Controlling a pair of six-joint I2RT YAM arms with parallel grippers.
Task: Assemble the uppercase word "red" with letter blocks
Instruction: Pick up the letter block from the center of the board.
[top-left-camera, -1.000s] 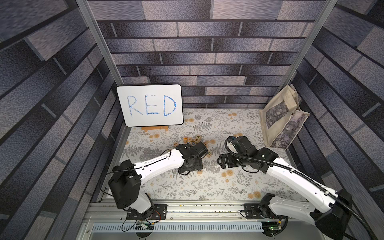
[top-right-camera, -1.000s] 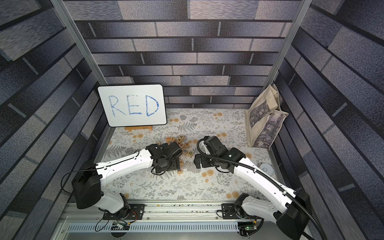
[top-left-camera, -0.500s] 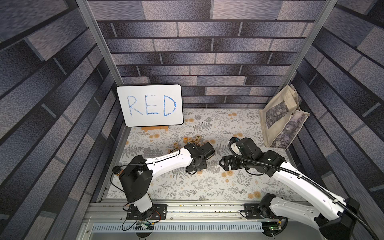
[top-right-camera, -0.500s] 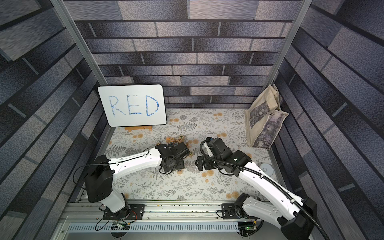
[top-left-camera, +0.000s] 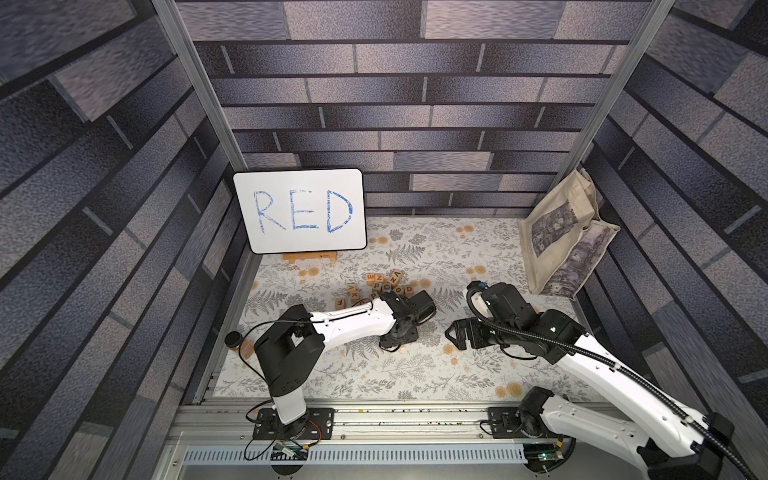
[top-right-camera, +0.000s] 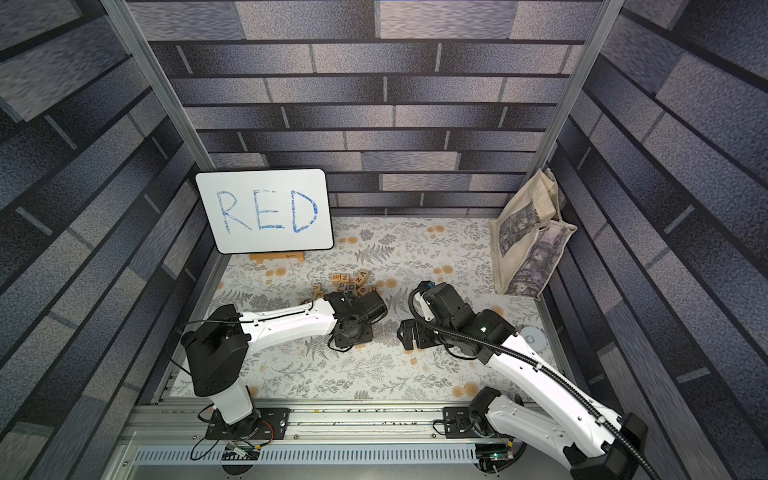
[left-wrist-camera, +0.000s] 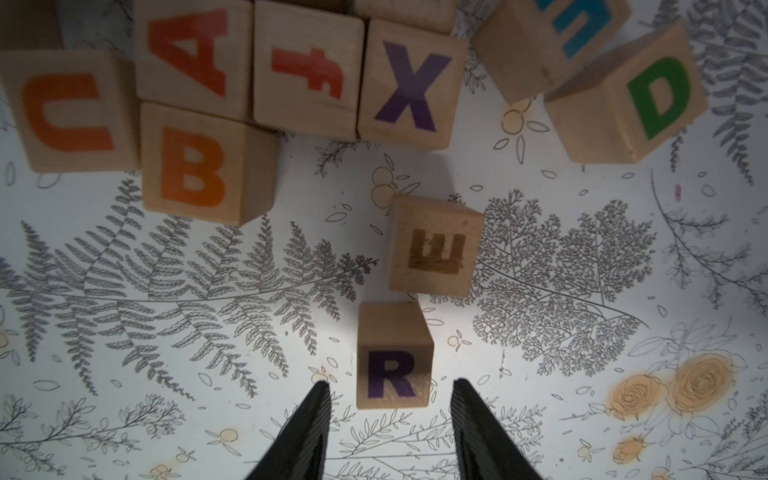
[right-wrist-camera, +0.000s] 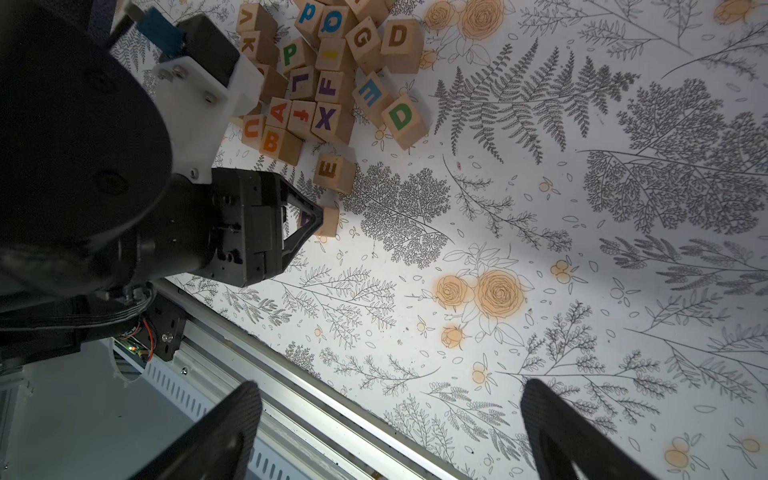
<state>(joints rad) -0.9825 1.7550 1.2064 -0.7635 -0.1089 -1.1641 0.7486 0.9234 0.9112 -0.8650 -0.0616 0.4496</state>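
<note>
The R block (left-wrist-camera: 392, 365), light wood with a purple R, lies on the floral mat between the fingertips of my left gripper (left-wrist-camera: 390, 392). A thin gap shows on each side, so the gripper is open and not touching the block. The right wrist view shows that same gripper (right-wrist-camera: 307, 220) low over the R block (right-wrist-camera: 330, 222). Just beyond lies the E block (left-wrist-camera: 434, 249), and the green D block (left-wrist-camera: 648, 99) sits farther off. My right gripper (right-wrist-camera: 390, 415) hangs wide open and empty near the mat's front edge.
A heap of other letter blocks (top-left-camera: 382, 286) lies behind my left wrist. The white board with RED (top-left-camera: 299, 212) leans at the back left. A tote bag (top-left-camera: 565, 241) stands at the back right. A metal rail (top-left-camera: 374, 419) borders the front.
My left arm has reached to the right, and its jaws have narrowed round the R block. My right arm has drifted slightly right and stays wide open.
</note>
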